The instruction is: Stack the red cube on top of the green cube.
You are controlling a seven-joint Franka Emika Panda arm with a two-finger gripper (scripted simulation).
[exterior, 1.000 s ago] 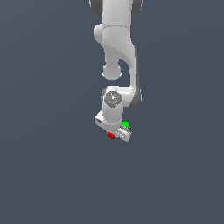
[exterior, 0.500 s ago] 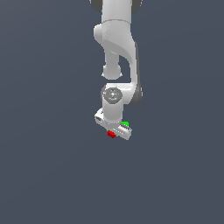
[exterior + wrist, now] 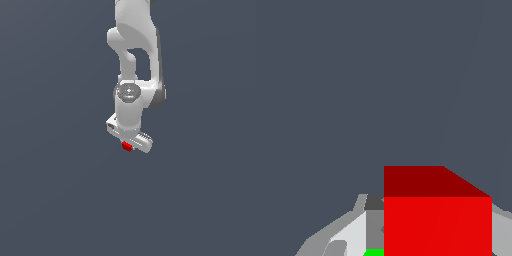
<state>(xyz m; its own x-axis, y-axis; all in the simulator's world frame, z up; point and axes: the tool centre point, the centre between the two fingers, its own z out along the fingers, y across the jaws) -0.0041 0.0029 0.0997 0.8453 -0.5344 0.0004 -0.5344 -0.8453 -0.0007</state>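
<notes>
Since a second ago the white arm has risen a little over the plain grey floor, and the green speck seen behind the pincer is now hidden in the exterior view. One pincer points down with one red cube at its tips, and the wrist view shows that cube filling the gap between the fingers, so it appears held. One green cube shows only as a sliver just beside and below the red one, close to the pincer's tips.

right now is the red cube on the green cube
Cannot tell. The red cube fills the lower right of the wrist view, with only a sliver of the green cube showing.
</notes>
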